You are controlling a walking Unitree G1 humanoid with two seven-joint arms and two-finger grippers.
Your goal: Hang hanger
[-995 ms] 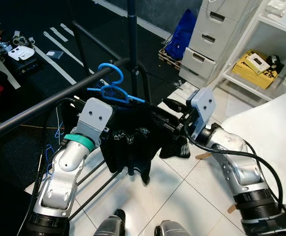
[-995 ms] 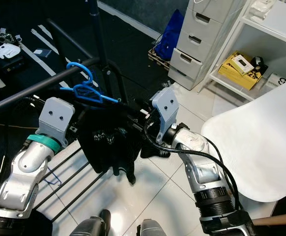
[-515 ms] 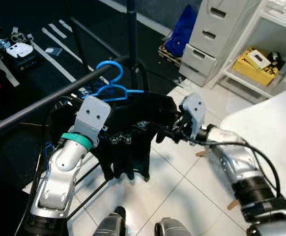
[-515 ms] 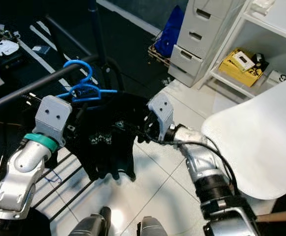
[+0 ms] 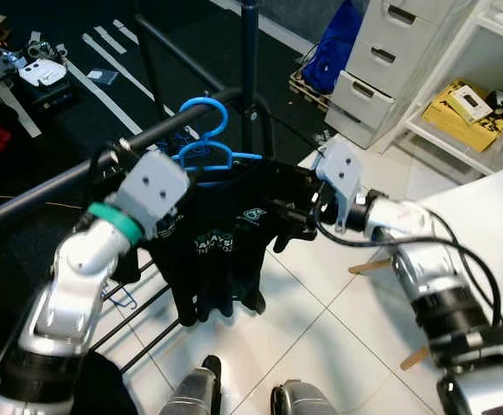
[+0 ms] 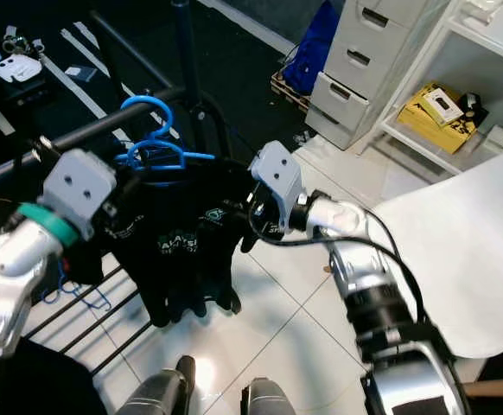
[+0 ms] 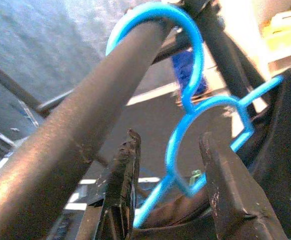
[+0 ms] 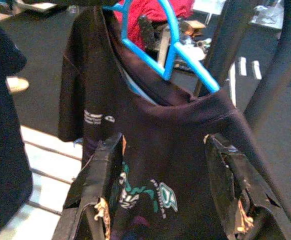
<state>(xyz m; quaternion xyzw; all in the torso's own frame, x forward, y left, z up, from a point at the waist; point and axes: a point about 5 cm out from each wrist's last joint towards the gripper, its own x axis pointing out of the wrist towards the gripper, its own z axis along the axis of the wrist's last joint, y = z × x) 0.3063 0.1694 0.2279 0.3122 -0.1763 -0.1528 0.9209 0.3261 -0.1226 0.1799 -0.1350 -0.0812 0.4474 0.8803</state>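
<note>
A blue plastic hanger point(image 5: 201, 130) carries a black T-shirt point(image 5: 221, 246) with a teal print. Its hook point(image 7: 185, 30) curves over the top of the black rack rail point(image 5: 53, 186). My left gripper point(image 7: 169, 137) is open just under the rail, and the hanger's neck loop point(image 7: 195, 115) lies between its fingers point(image 7: 123, 195) without being clamped. My right gripper point(image 8: 164, 141) is open too, pointing at the shirt's chest close below the collar. In the head views it sits at the shirt's right shoulder point(image 5: 290, 216).
The rack's upright pole point(image 5: 250, 69) stands just behind the hanger, and its base bars point(image 5: 139, 316) cross the tiles below. White drawers point(image 5: 390, 60), a shelf with a yellow box point(image 5: 463, 112) and a blue bag point(image 5: 338, 47) are behind. A white surface point(image 5: 493, 225) is at the right.
My left arm has lifted slightly and turned a little by the rail. The right gripper has moved in from the shirt's edge to its shoulder. The shirt now hangs straighter.
</note>
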